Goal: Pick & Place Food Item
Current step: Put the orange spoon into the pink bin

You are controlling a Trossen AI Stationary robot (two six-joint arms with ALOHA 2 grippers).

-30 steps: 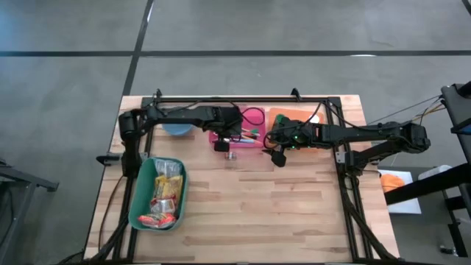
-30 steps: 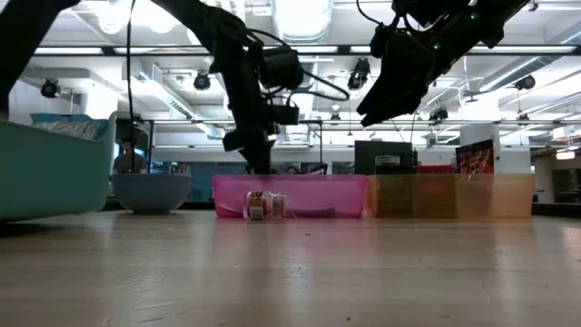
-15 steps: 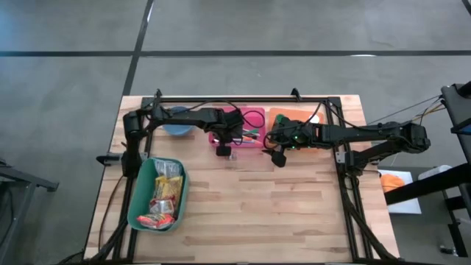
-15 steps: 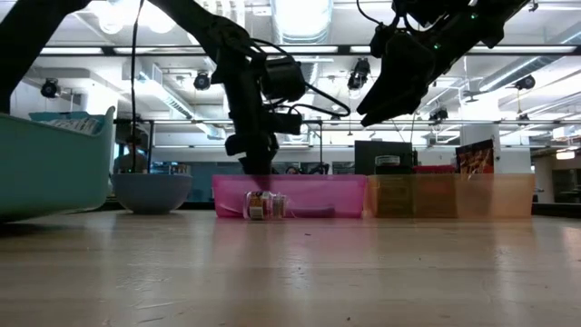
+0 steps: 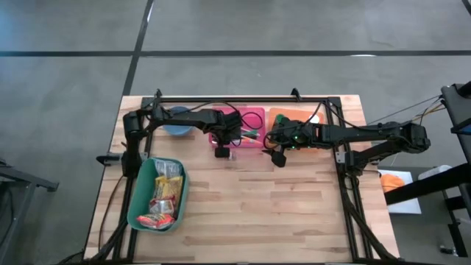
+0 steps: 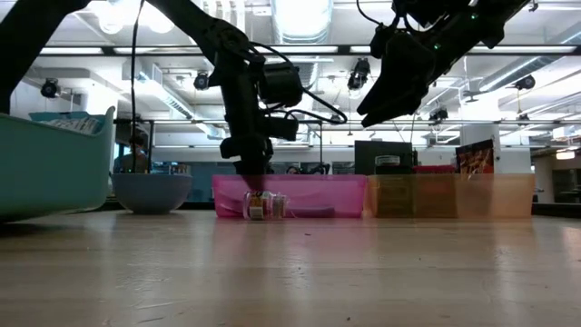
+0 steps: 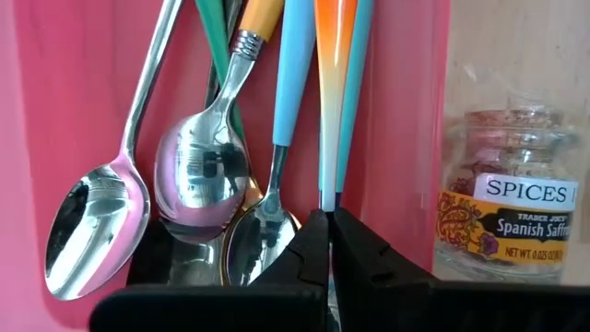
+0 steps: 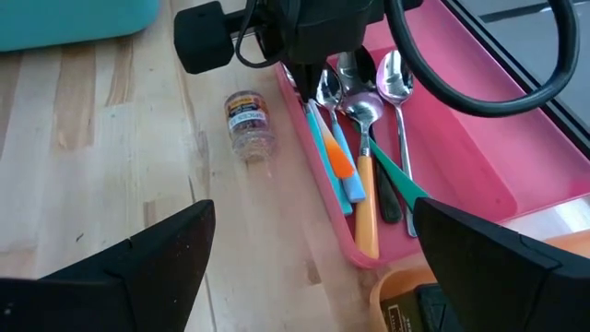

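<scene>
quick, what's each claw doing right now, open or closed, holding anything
Left claw: closed, empty, over the pink plastic cutlery tray, beside the small glass spice jar.
Right claw: open, empty, raised above the table.

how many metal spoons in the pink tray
3, all in the pink tray: one spoon outermost, one spoon beside it, one small spoon under the blue handle. More may be hidden.

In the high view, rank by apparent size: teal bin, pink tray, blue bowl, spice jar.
1. teal bin
2. pink tray
3. blue bowl, partly hidden under the left arm, so it may be larger than it looks
4. spice jar
</scene>
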